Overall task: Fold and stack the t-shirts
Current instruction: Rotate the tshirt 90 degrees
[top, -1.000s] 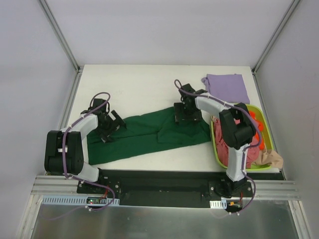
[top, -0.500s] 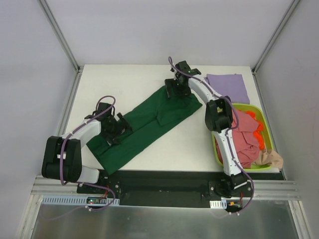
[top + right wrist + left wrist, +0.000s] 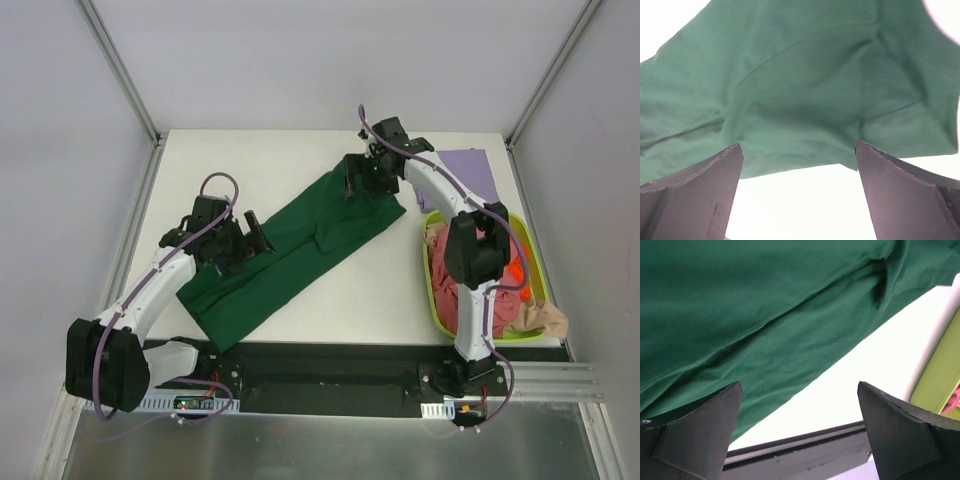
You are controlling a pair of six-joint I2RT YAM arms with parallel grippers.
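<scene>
The green shirt (image 3: 300, 250) is laid slantwise on the table (image 3: 250, 160) — from 7 to 1 o'clock. Over it, the left gripper (image 3: 252, 238) and the right gripper (image 3: 366, 185) are held spread wide (nothing is clamped).

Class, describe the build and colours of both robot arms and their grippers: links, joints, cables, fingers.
The left arm and right arm have white links joined by bulky black joint housings. A thin lilac cable runs along each and loops free near the wrist. The left gripper and right gripper are black. The wrist views show broad, wedge-shaped dark grey fingers. No markings are visible.
</scene>
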